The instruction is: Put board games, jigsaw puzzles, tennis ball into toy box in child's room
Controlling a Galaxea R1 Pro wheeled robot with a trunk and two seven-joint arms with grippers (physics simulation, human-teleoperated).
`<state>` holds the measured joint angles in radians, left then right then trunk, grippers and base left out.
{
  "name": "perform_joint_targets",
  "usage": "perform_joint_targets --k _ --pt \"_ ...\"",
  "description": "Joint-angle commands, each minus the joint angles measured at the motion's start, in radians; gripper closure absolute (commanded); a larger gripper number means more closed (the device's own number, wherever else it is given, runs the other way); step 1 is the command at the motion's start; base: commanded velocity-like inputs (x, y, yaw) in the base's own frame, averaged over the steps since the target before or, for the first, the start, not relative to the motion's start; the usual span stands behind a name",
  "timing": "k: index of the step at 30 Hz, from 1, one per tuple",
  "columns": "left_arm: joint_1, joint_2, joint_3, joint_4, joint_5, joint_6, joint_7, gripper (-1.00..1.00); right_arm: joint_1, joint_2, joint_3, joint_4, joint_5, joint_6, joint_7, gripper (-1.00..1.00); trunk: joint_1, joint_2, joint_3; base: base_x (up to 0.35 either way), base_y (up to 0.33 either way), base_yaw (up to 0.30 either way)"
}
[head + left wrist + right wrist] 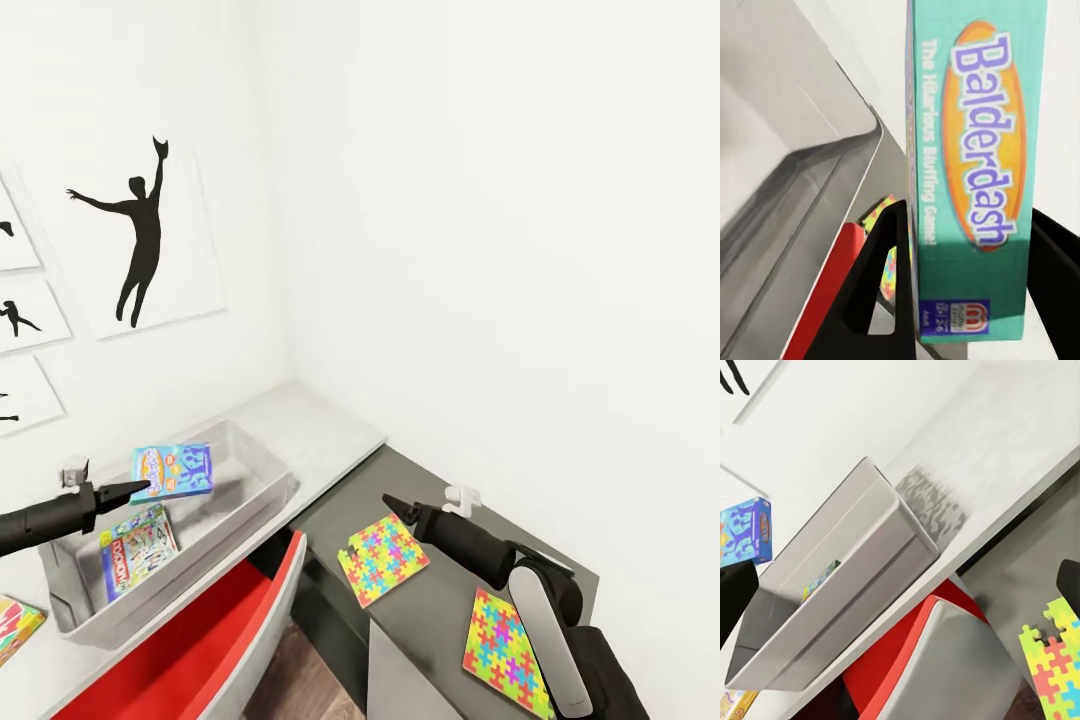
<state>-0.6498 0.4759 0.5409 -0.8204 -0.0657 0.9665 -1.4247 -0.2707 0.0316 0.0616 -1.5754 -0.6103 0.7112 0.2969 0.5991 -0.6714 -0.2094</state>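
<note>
- Left gripper clamped on the Balderdash box, held in the air over the toy box; seen in the left wrist view as fingers either side of the box's lower end.
- Held box: teal, with an orange oval and purple lettering; long axis ran out from the fingers toward 3 o'clock in the head view, face turned up and tilted.
- Toy box: grey open bin, long axis from 7 to 1 o'clock, directly beneath the held box. Judged a short lowering and release as the next call.
- Monopoly box already lying flat on the bin floor, at 6 o'clock from the held box, just clear of it.
- Right gripper parted and empty, tip at 11 o'clock of the near puzzle, just beside its corner.
- Second puzzle at 5 o'clock from the first, flat on the dark table; both multicoloured.
- Right arm plainly nearer both puzzles.
- Another colourful flat item at 8 o'clock, cut by the frame edge; identity unclear.
</note>
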Motion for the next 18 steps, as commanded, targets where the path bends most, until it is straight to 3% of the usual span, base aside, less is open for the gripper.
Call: perform_joint_targets --k 1,7,14,18 --pt "-0.002 -0.018 0.005 0.000 -0.007 0.012 0.005 1.00 -0.001 0.001 -0.001 -0.001 0.000 0.005 0.002 -1.00 0.000 -0.001 -0.002 0.000 0.000 0.000" --pt "-0.003 -0.104 0.009 0.000 -0.009 0.031 0.077 1.00 -0.001 0.000 0.000 -0.001 0.000 0.005 0.003 -1.00 0.000 -0.001 -0.002 0.000 0.000 0.000" --pt "-0.004 -0.133 0.013 0.000 -0.006 0.035 0.154 1.00 -0.001 0.000 0.000 -0.002 0.000 0.002 0.003 -1.00 0.000 -0.001 -0.002 0.000 0.000 0.000" --pt "-0.004 -0.136 0.056 0.000 -0.006 0.034 0.181 1.00 -0.001 0.000 0.000 -0.002 0.000 0.000 0.004 -1.00 0.000 -0.001 -0.002 0.000 0.000 0.000"
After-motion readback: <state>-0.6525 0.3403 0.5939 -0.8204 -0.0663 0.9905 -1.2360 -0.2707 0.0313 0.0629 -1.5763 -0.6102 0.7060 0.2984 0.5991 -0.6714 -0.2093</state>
